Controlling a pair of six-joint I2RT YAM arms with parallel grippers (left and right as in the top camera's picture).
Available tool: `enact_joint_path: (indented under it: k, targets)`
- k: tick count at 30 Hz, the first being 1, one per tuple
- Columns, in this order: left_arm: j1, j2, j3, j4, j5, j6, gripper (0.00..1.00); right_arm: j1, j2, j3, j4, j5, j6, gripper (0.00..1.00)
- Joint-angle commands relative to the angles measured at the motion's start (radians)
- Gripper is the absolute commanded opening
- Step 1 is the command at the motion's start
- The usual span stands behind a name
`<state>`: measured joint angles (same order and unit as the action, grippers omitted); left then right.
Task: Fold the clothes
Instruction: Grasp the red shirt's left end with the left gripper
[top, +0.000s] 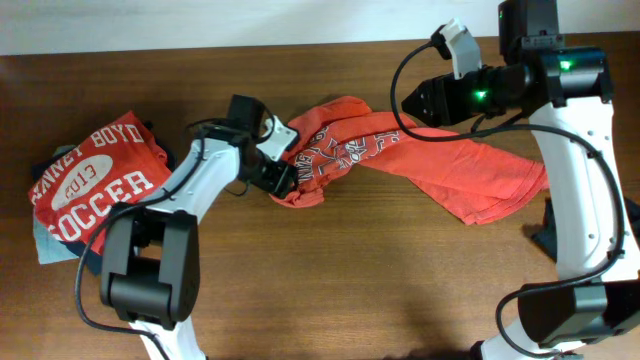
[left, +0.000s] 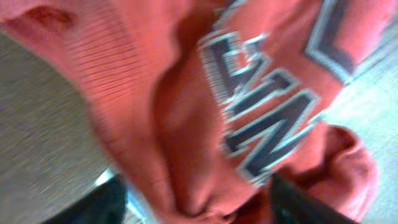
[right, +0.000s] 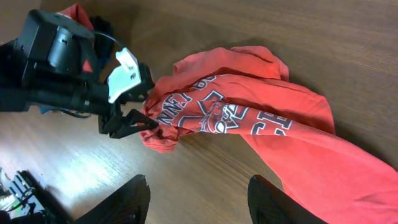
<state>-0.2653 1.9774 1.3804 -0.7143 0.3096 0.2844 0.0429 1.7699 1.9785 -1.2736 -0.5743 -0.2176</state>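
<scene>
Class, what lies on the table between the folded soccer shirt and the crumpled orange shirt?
In the overhead view, the left arm crosses that stretch between the soccer shirt and orange shirt; otherwise bare wood.

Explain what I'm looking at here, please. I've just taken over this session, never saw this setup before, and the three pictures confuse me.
You see two robot arms at a wooden table, each ending in two fingers. The overhead picture looks down from a fixed camera. The other two come from cameras on the wrists.

The left gripper is closing on the bunched end of an orange T-shirt with lettering, which lies crumpled across the middle of the table. The left wrist picture is that fabric, blurred and very close. The right wrist picture shows the same shirt and the left arm about to grip it; the dark shapes at the bottom are the right gripper, open and holding nothing. At the table's left edge sits a folded red soccer shirt atop other clothes.
</scene>
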Motion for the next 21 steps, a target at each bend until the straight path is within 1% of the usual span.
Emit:
enact_joint_path:
  k: [1, 2, 3, 5, 8, 9, 13, 16, 20, 21]
  targets:
    - [-0.016, 0.006, 0.007, -0.013, 0.014, 0.005, 0.34, 0.002, -0.021, 0.017, -0.01, 0.019, -0.01, 0.56]
    - [-0.016, 0.006, 0.007, -0.018, 0.001, 0.001, 0.11, 0.002, -0.021, 0.017, -0.012, 0.019, -0.01, 0.56]
    - [-0.016, 0.006, 0.008, -0.024, -0.013, 0.0, 0.01, 0.002, -0.021, 0.017, -0.013, 0.02, -0.01, 0.56]
    - [-0.008, 0.003, 0.027, -0.052, -0.052, -0.01, 0.0, 0.002, -0.021, 0.017, -0.014, 0.037, -0.01, 0.56]
    - [0.013, -0.006, 0.087, -0.114, -0.167, -0.061, 0.01, 0.002, -0.021, 0.017, -0.016, 0.037, -0.01, 0.56]
    - [0.027, -0.014, 0.127, -0.143, -0.221, -0.08, 0.01, 0.002, -0.021, 0.017, -0.017, 0.037, -0.01, 0.56]
    - [0.082, -0.042, 0.28, -0.204, -0.322, -0.112, 0.01, 0.002, -0.021, 0.017, -0.019, 0.037, -0.01, 0.56]
    - [0.12, -0.048, 0.371, -0.187, -0.368, -0.127, 0.0, 0.002, -0.021, 0.017, -0.022, 0.037, -0.01, 0.57]
    - [0.145, -0.045, 0.377, -0.134, -0.398, -0.127, 0.01, 0.002, -0.021, 0.017, -0.025, 0.037, -0.01, 0.57]
    - [0.153, -0.038, 0.375, -0.123, -0.427, -0.127, 0.0, 0.002, -0.021, 0.017, -0.033, 0.037, -0.01, 0.57]
